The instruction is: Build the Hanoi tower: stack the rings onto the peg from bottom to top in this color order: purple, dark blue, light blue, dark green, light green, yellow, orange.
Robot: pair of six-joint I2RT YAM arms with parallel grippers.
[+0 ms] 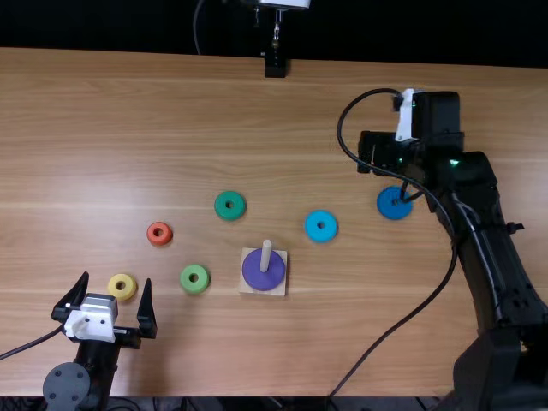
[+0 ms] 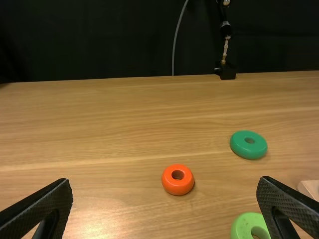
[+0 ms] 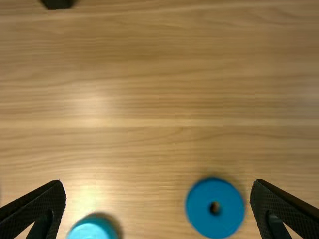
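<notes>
The purple ring (image 1: 257, 272) sits around the upright peg (image 1: 266, 250). On the surface (image 1: 171, 342) lie the dark blue ring (image 1: 385, 202) near the spread right hand (image 1: 375, 154), light blue ring (image 1: 312, 227), dark green ring (image 1: 221, 206), light green ring (image 1: 186, 280), orange ring (image 1: 151, 235), and yellow ring (image 1: 115, 288) beside the left hand (image 1: 116, 278), its fingers wide apart.

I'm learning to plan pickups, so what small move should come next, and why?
I would probably shift the right tool sideways until its open fingers are centred over the dark blue ring. The purple ring is on the peg, dark blue follows in the order, and that ring lies off-centre, nearer one finger.
</notes>
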